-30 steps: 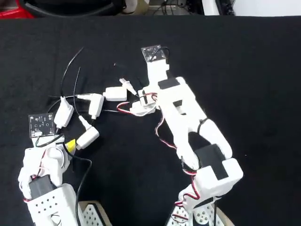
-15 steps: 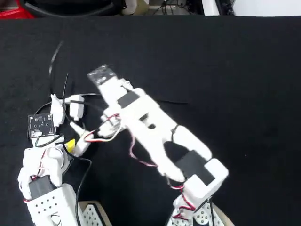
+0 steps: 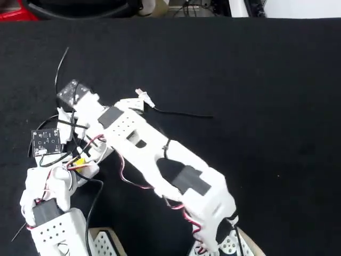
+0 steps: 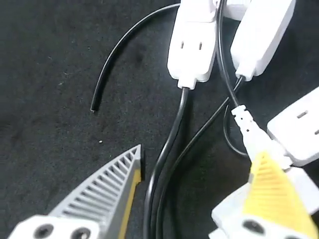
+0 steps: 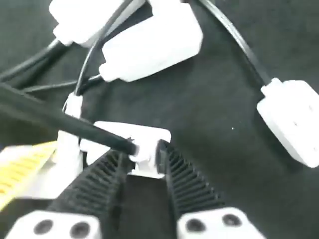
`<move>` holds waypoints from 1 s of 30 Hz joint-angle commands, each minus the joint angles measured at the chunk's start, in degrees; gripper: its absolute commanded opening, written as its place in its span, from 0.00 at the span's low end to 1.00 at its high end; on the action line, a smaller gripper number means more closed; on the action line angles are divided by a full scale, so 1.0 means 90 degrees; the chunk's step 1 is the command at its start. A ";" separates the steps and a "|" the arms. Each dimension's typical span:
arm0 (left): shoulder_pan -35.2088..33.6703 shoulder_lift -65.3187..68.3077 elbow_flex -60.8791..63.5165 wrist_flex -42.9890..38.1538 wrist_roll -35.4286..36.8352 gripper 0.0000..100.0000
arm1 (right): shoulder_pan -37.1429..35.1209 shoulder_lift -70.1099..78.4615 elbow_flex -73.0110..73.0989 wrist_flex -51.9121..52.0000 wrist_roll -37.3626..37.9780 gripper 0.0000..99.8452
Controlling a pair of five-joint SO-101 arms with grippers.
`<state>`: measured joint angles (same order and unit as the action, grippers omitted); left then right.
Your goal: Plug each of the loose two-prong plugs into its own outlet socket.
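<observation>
Connector [image 5: 149, 133] — white — tight within right tool [image 5: 142, 152]

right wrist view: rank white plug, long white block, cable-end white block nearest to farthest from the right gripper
1. white plug: clamped in the right gripper.
2. long white block: just beyond the plug.
3. cable-end white block: farthest, off to one side, apart from both.

A black cloth-covered tabletop [image 3: 277, 106] stretches across the scene. Beyond its far edge, seen from above, a red plastic object [image 3: 9, 13] sits at the left corner with a dark curved band [image 3: 80, 13] beside it. Tangled dark cables [image 3: 194, 7] lie midway, and a flat white surface [image 3: 303, 8] is toward the right.
</observation>
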<state>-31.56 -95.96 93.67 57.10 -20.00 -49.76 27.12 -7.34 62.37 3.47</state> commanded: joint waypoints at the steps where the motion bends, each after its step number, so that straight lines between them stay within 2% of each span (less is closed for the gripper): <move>1: -0.0063 -0.0039 -0.0103 -0.0127 0.0029 0.34 | -0.0440 -0.0063 -0.0308 0.0576 0.0313 0.20; 5: -0.0063 -0.0039 -0.0103 -0.0127 0.0029 0.34 | -0.0420 -0.0562 -0.0288 0.1377 0.1143 0.29; 9: -0.0063 -0.0039 -0.0103 -0.0127 0.0029 0.34 | -0.0117 -0.1548 0.0103 0.2178 0.1651 0.30; 20: -0.0073 -0.0039 -0.0093 -0.0127 0.0029 0.34 | 0.2618 -0.5827 0.2173 0.2403 0.3282 0.30; 25: -0.0073 -0.0039 -0.0122 -0.0215 0.0029 0.34 | 0.3673 -0.6452 0.3463 0.1944 0.3712 0.30; 30: -0.0073 -0.0039 -0.0474 -0.0342 0.0674 0.34 | 0.3790 -0.6022 0.5299 -0.0254 0.4024 0.30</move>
<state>-31.56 -95.96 93.67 55.16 -17.54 -16.26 -28.26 33.36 72.13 38.55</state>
